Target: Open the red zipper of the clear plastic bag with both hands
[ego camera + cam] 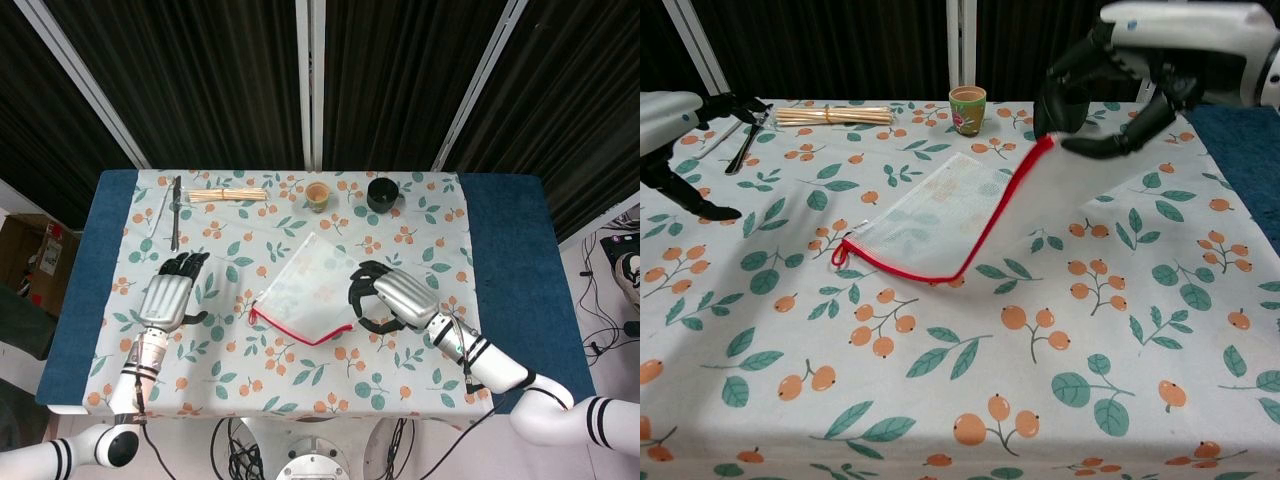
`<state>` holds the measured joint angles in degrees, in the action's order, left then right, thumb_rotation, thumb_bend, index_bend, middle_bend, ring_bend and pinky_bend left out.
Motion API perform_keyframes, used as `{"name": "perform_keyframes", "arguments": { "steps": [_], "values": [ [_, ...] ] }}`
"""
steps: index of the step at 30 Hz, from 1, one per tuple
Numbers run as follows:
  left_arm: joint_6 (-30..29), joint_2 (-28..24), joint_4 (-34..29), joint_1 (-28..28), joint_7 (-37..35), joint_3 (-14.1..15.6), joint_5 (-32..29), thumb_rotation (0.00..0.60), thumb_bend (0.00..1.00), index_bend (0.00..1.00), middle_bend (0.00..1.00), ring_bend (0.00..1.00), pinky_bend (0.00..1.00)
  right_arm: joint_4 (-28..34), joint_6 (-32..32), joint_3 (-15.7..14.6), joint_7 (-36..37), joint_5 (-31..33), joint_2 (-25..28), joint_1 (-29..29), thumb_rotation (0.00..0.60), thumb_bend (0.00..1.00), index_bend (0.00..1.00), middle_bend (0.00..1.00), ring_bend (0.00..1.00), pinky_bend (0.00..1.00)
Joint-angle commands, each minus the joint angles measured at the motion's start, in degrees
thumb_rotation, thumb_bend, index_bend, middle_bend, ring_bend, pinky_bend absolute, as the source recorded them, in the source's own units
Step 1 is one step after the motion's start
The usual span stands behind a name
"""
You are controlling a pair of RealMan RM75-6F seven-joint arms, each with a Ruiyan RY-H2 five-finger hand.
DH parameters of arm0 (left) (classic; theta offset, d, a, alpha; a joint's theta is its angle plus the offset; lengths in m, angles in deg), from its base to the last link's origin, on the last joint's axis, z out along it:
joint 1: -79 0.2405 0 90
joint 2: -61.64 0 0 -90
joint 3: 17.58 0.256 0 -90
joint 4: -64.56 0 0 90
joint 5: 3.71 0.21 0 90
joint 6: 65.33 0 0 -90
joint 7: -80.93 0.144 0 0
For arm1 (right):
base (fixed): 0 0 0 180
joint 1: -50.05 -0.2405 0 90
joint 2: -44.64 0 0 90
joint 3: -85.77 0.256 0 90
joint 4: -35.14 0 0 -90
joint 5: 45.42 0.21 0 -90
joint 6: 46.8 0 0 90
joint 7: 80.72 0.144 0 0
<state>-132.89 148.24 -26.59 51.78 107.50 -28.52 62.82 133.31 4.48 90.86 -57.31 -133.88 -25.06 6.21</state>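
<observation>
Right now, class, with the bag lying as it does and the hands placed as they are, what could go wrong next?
1. Only the right hand holds the bag, at one end of the red zipper; pulling could drag the whole bag instead of unzipping it.
2. The left hand is open and apart from the bag, so the far end lies unanchored.
3. The cup stands nearby and might be knocked.
</observation>
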Motion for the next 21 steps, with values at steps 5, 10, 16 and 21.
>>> {"name": "perform_keyframes", "arguments": {
  "steps": [5, 10, 16, 21],
  "values": [
    [-4.1, -3.8, -3.4, 2.1, -2.1, -0.5, 0.3, 0.600, 0.07, 0.08, 0.12, 0.08, 0.18, 0.2, -13.6, -7.6, -7.1, 1.2, 4.2, -1.9, 0.600, 0.07, 0.02, 0.04, 0.00, 0.00],
    [-6.2, -7.0, -3.3, 4.3, -8.4, 0.1, 3.1, 0.600, 0.06, 0.10, 0.12, 0.09, 0.18, 3.1, -17.0, -9.5, -11.1, 6.8, 9.5, -1.2, 0.600, 0.01, 0.00, 0.00, 0.00, 0.00],
    [-8.7, -12.1, 0.2, 7.3, -13.6, 1.7, 6.3, 0.600, 0.06, 0.14, 0.12, 0.08, 0.17, 2.7, -2.2, -8.8, -8.3, 7.5, 13.8, 7.6, 0.600, 0.02, 0.00, 0.01, 0.00, 0.00],
    [-9.4, -16.6, 4.2, 10.1, -16.7, 5.1, 9.5, 0.600, 0.06, 0.17, 0.13, 0.08, 0.17, -2.6, 16.9, -6.8, -11.0, 6.1, 11.4, 17.3, 0.600, 0.16, 0.01, 0.10, 0.00, 0.00]
  ]
}}
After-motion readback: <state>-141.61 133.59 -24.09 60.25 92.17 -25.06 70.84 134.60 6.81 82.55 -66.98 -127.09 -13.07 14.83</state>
